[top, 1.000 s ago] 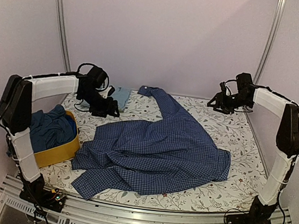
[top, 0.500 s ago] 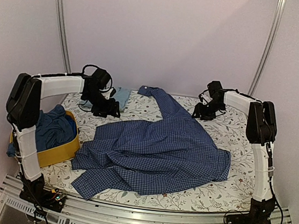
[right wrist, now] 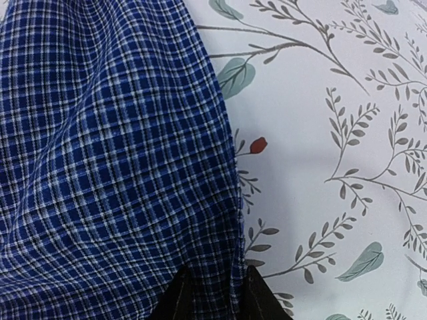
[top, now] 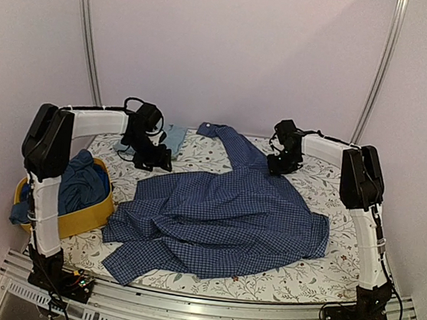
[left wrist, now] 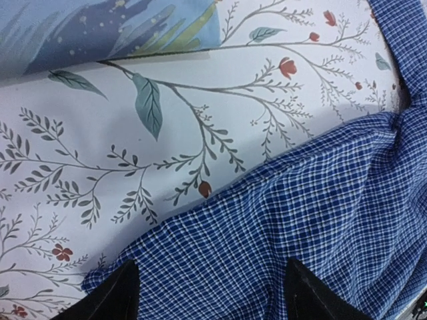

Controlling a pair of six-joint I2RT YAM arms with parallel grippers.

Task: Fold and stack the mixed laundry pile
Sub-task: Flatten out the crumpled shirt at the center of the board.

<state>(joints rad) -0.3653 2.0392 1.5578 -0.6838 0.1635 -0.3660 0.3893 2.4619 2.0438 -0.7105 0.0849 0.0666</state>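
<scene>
The navy-and-white checked shirt (top: 222, 219) lies spread over the middle of the table. My left gripper (top: 154, 158) is at its far left edge. In the left wrist view the fingers (left wrist: 120, 293) stand wide apart over the checked cloth (left wrist: 287, 220), open. My right gripper (top: 281, 165) is at the shirt's far right edge. In the right wrist view its fingers (right wrist: 179, 297) are close together and still closing, with the shirt's hem (right wrist: 223, 267) between them. A light blue T-shirt (top: 174, 135) lies folded at the back. Darker blue clothes (top: 80, 183) fill the basket.
The yellow fabric basket (top: 87, 219) stands at the left, by the left arm. The floral table cover (top: 338, 213) shows bare at the right and along the back. Walls close in the table on three sides.
My right arm has come down and slightly left to the shirt's far right edge. My left gripper has lowered slightly. The shirt has not moved.
</scene>
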